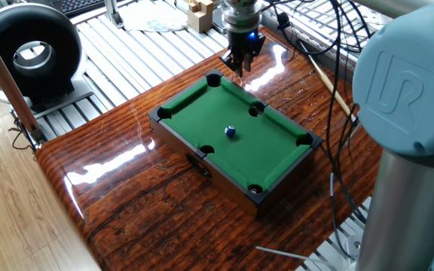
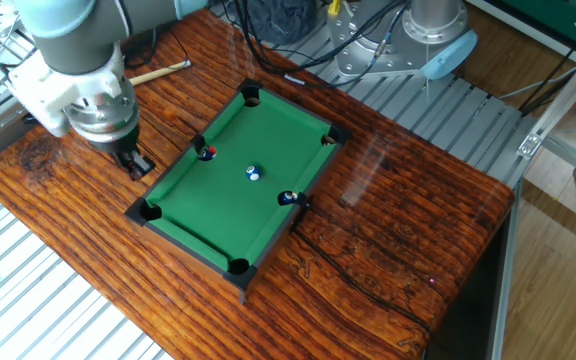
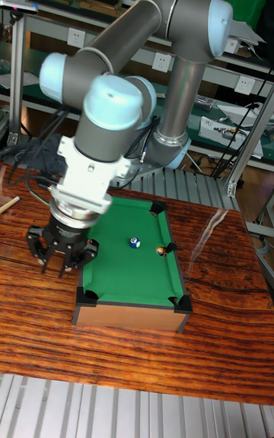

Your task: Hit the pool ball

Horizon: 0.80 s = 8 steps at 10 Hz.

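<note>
The pool ball [image 1: 230,132] [image 2: 254,173] [image 3: 135,242], tiny and blue with a white spot, rests near the middle of the green felt of the mini pool table [image 1: 202,102] [image 2: 298,135] [image 3: 122,274]. My gripper [image 1: 239,65] [image 2: 139,165] [image 3: 64,261] hangs low over the wooden tabletop, just outside the mini table's long rail, between a corner pocket and the side pocket. Its fingers are partly open and hold nothing. The ball is well apart from it, about the mini table's width away.
A red ball [image 2: 206,153] sits by the side pocket nearest the gripper, and a dark ball [image 2: 288,198] [image 3: 160,250] by the opposite one. A wooden cue stick [image 1: 330,83] [image 2: 158,72] lies on the tabletop behind the gripper. Cables [image 1: 337,150] trail beside the arm base.
</note>
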Available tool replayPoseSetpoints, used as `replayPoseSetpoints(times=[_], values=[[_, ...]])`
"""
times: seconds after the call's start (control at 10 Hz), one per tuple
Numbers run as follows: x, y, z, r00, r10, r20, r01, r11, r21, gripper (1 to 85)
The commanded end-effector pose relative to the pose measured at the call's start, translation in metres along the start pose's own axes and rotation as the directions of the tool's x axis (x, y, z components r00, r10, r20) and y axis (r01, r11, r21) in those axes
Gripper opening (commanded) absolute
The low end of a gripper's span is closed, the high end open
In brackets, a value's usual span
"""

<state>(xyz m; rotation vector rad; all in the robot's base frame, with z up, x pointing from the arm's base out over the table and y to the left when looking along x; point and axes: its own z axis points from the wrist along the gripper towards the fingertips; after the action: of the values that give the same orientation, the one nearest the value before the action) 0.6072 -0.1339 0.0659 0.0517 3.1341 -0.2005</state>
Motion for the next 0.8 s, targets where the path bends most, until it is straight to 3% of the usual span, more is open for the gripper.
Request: replayPoseSetpoints(times=[0.0, 0.3, 0.7], values=[[0.01, -0.019, -0.002, 0.999, -0.054, 0.01, 0.054, 0.998, -0.016, 38.0], [0.019, -0.035, 0.005, 0.992, -0.114, 0.048, 0.115, 0.993, -0.013, 44.3], [0.031, -0.056, 0.007, 0.981, -0.179, 0.077, 0.18, 0.984, -0.005, 45.3]])
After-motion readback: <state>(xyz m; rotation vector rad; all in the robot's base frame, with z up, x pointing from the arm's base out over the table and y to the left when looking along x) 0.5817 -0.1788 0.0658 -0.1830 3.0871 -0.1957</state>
